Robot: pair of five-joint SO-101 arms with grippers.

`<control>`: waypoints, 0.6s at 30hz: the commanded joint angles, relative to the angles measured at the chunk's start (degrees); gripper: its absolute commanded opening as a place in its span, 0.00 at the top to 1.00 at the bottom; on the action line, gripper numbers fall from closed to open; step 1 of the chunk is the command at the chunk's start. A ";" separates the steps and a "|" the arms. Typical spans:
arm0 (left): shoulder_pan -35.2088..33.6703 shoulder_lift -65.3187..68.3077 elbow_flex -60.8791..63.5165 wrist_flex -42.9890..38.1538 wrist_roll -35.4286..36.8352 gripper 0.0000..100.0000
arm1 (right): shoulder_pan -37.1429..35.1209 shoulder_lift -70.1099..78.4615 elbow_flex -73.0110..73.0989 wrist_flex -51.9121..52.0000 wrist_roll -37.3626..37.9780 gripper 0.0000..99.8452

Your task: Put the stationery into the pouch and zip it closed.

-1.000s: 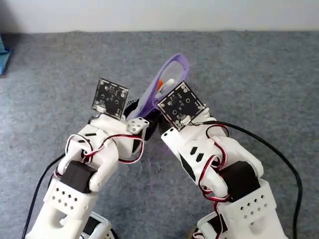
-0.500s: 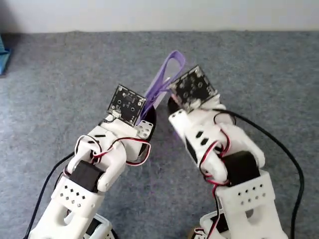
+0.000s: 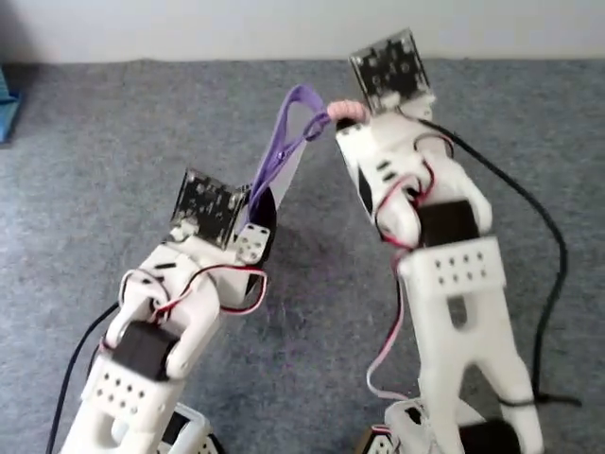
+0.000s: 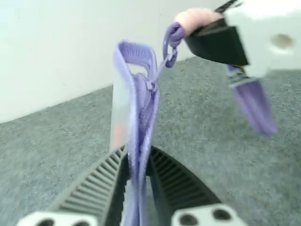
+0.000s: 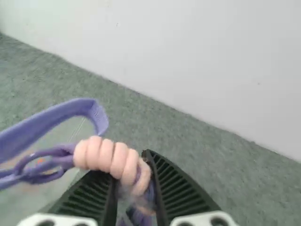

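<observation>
A purple pouch (image 3: 281, 156) with a clear side hangs stretched above the grey mat, its mouth drawn narrow. My left gripper (image 3: 259, 216) is shut on the pouch's near end; in the left wrist view the pouch (image 4: 136, 108) rises from between the left gripper (image 4: 137, 162), and something orange (image 4: 117, 134) shows through the clear side. My right gripper (image 3: 342, 115) is shut on the pink zipper charm (image 3: 346, 111) at the pouch's far top. In the right wrist view the charm (image 5: 113, 160) sits in the right gripper (image 5: 134, 183), with the pouch's purple edge (image 5: 56, 117) beside it. A purple tassel (image 4: 254, 106) dangles below that gripper.
Grey mat (image 3: 113, 142) covers the table up to a white wall (image 3: 189, 28) at the back. A blue object (image 3: 5, 104) lies at the far left edge. A black cable (image 3: 558, 274) trails beside the right arm.
The right arm has swung toward the back wall, pulling the zipper charm along. The pouch's mouth has gone from a wide loop to a narrow strip. The left arm shifted slightly.
</observation>
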 commanded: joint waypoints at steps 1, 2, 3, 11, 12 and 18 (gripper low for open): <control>-0.97 -6.86 3.03 0.18 -0.44 0.99 | 4.26 5.58 -9.76 -2.24 -0.97 0.99; -0.88 -8.26 4.44 0.18 -0.44 0.99 | 4.26 7.25 -11.52 -2.24 -0.97 0.99; -0.88 -9.67 5.58 0.18 -0.44 0.99 | 4.26 8.92 -13.27 -2.24 -0.97 0.99; -0.97 -20.04 7.87 9.05 -0.53 0.99 | 5.49 24.84 -28.92 -2.24 -0.62 0.99; -1.14 -21.19 7.87 10.55 -0.53 0.99 | 5.49 26.77 -30.86 -1.89 -0.62 0.99; -1.23 -25.67 8.22 13.89 -0.35 0.99 | 5.76 31.16 -35.52 1.89 -0.09 0.99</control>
